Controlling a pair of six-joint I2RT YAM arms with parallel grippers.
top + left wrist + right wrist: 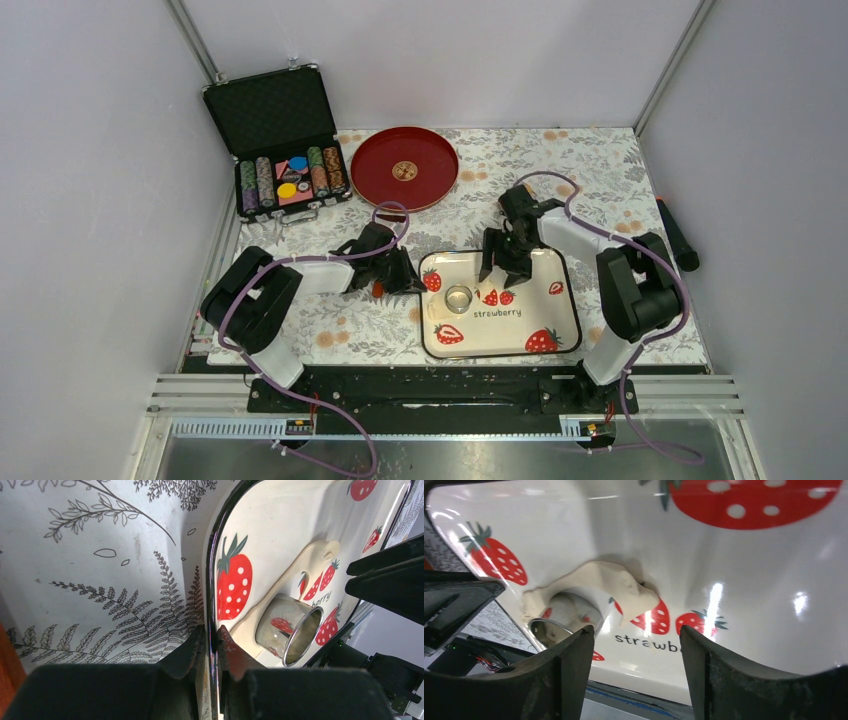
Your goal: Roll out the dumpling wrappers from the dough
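The strawberry tray (495, 335) lies at the table's front middle. A small metal ring cutter (459, 298) stands on its left part, on a flattened pale-cream dough sheet (287, 577). The right wrist view shows the dough (604, 580) lying under and beside the cutter (551, 628). My left gripper (408, 278) is shut on the tray's black left rim (212, 580), one finger on each side. My right gripper (503, 262) is open and empty, hovering over the tray's far middle, beside the dough. No separate round dumpling wrapper is in view.
A red round plate (404, 168) and an open black chip case (275, 140) stand at the back left. A black stick-like object (678, 235) lies at the right edge. Something orange-red (377, 290) lies just left of my left gripper.
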